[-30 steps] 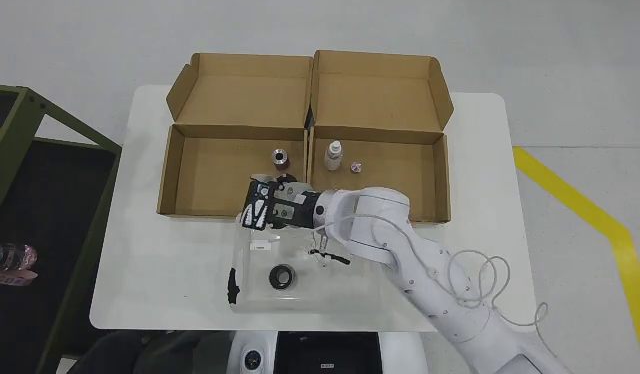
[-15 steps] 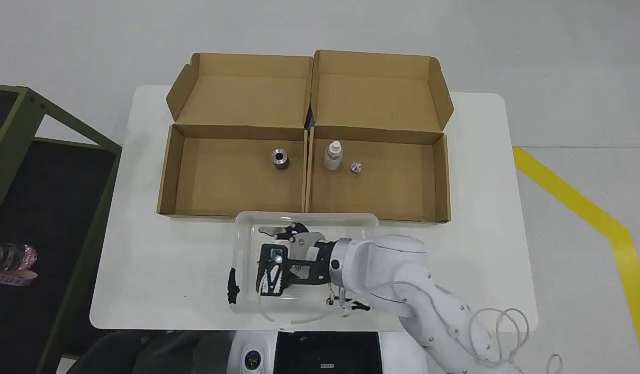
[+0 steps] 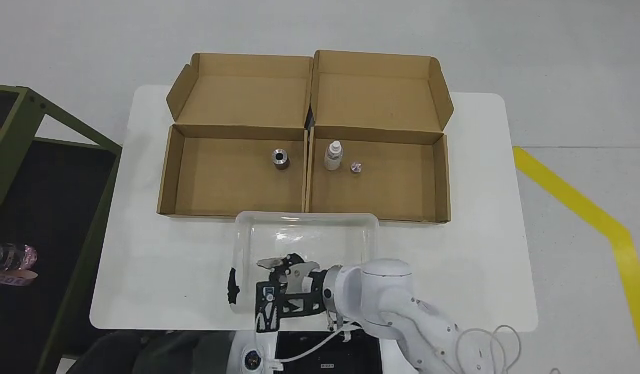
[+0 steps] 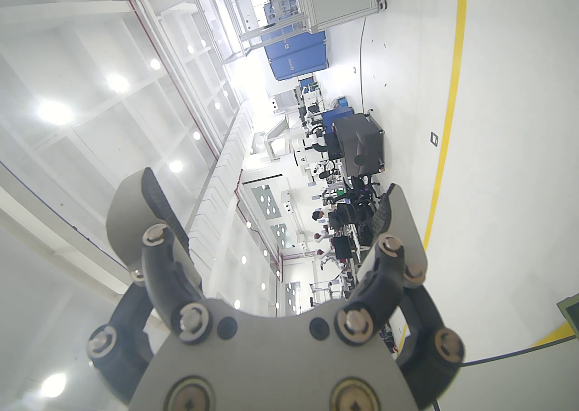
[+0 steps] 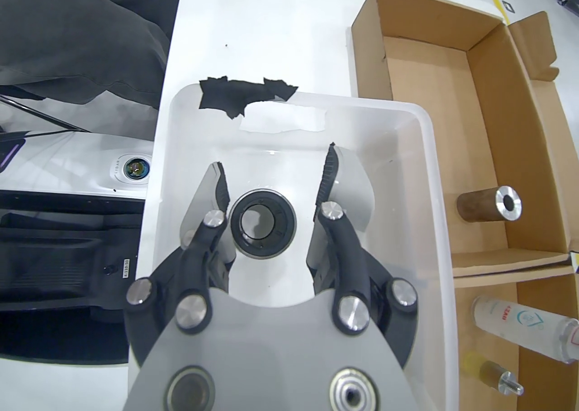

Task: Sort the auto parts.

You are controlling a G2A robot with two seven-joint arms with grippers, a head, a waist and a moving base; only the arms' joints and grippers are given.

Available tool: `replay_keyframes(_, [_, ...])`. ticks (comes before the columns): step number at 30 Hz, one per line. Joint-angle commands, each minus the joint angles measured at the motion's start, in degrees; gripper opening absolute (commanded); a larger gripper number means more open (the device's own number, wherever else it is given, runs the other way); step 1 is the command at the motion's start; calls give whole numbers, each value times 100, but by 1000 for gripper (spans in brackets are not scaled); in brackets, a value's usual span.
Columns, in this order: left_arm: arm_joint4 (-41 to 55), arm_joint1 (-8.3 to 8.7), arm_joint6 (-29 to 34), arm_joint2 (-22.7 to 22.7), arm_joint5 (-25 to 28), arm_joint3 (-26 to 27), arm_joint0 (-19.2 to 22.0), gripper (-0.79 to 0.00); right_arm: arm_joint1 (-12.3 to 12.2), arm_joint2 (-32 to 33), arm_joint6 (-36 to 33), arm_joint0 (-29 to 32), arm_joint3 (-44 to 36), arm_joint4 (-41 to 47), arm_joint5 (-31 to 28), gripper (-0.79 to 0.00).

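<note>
At 6 o'clock on the table (image 3: 160, 264), white tray (image 5: 425, 159). Right end effector (image 5: 275, 157) hangs above it, jaws wide, empty, straddling black ring (image 5: 262, 222) lying flat on tray floor. Ring sits off-centre, close by one finger. Risk: that finger meets it first, shoves it across slick plastic; grip skews, slips.

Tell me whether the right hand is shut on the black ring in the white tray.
No, the right hand is open, its fingers spread either side of the black ring lying in the white tray.
</note>
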State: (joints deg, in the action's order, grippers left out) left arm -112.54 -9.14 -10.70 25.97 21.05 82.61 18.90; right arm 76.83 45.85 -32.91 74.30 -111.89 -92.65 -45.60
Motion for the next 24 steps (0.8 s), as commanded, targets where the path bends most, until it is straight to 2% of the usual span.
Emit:
replay_keyframes(1, [0,0,0,0,0,0,0,0,-15,-1,23,22,16,-19,-2,-231])
replay_keyframes(13, [0,0,0,0,0,0,0,0,-75,34,62,-69,270,-63,13,-225])
replay_keyframes(24, [0,0,0,0,0,0,0,0,-57,-92,25,-325,773,18,112,-252])
